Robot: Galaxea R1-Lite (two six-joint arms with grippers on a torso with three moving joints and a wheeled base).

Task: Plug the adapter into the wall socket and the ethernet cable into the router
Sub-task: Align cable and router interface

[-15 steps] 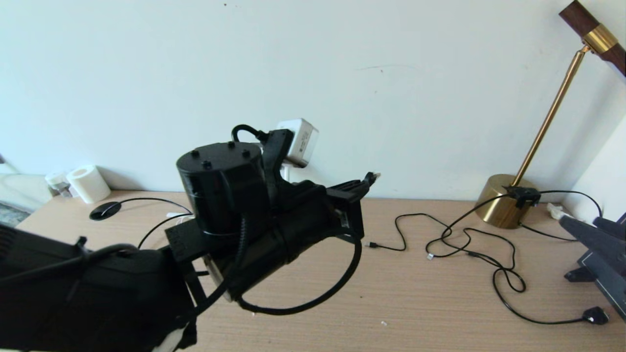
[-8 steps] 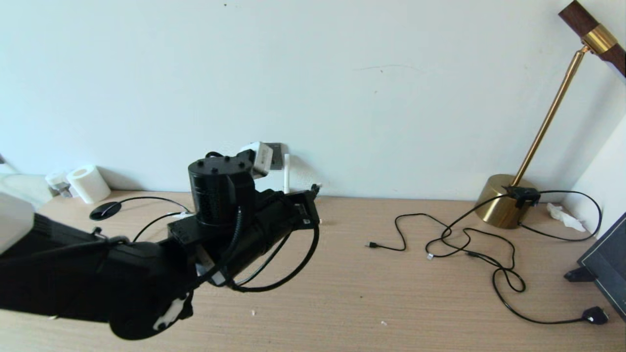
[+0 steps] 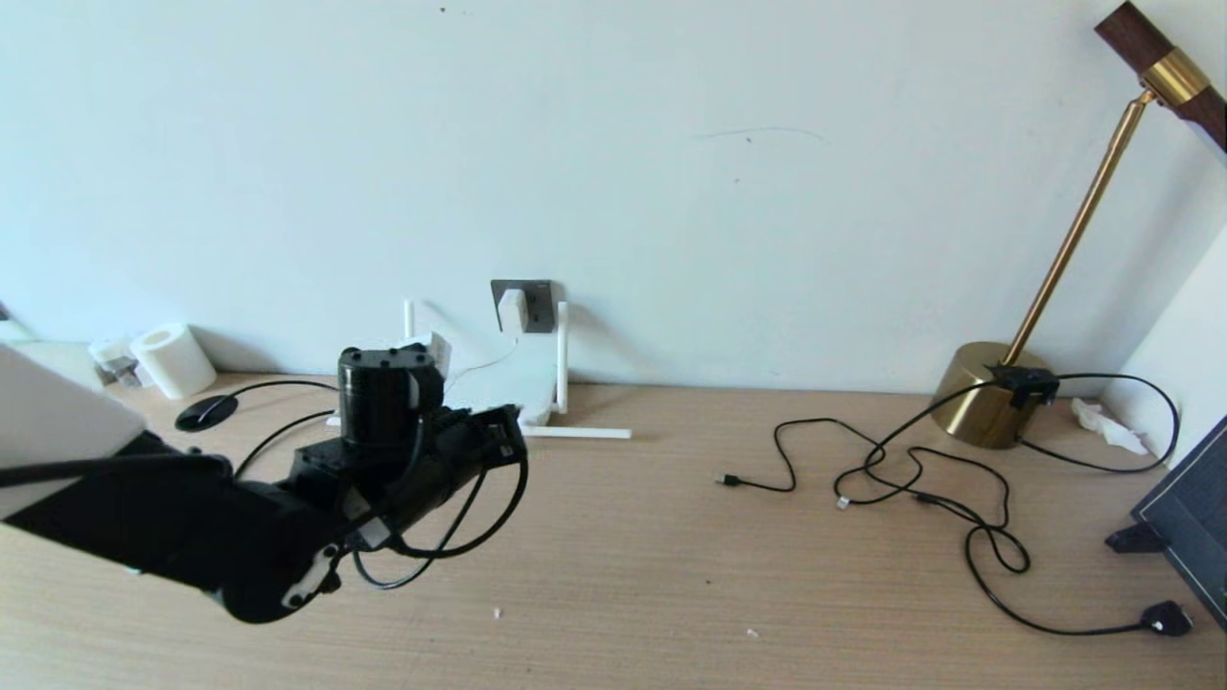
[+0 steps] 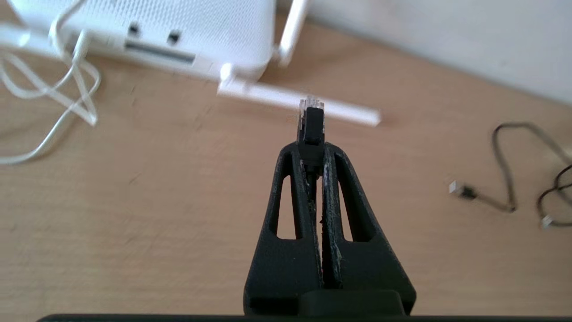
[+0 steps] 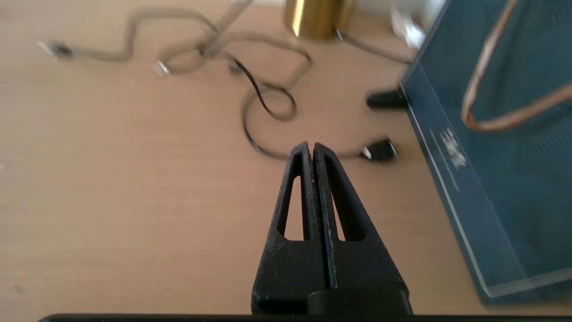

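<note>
The white router (image 3: 503,383) lies flat on the desk against the wall, one antenna (image 3: 575,433) lying flat on the desk. Above it the white adapter (image 3: 511,310) sits in the dark grey wall socket (image 3: 533,299). My left gripper (image 3: 513,422) hovers just in front of the router, shut on the ethernet cable (image 3: 484,532). In the left wrist view the black boot (image 4: 311,129) and clear tip stick out past the left gripper (image 4: 311,150), pointing towards the router (image 4: 187,27), whose ports (image 4: 158,50) lie off to one side. My right gripper (image 5: 311,147) is shut and empty above the desk.
Thin black cords (image 3: 920,479) sprawl over the right half of the desk, ending in a flat black plug (image 3: 1165,618). A brass lamp (image 3: 987,393) stands at the back right, a dark blue board (image 5: 491,156) beside the right gripper. A paper roll (image 3: 173,359) sits far left.
My left arm has swung down and left with the ethernet cable, uncovering the socket and router. The right gripper has left the head view.
</note>
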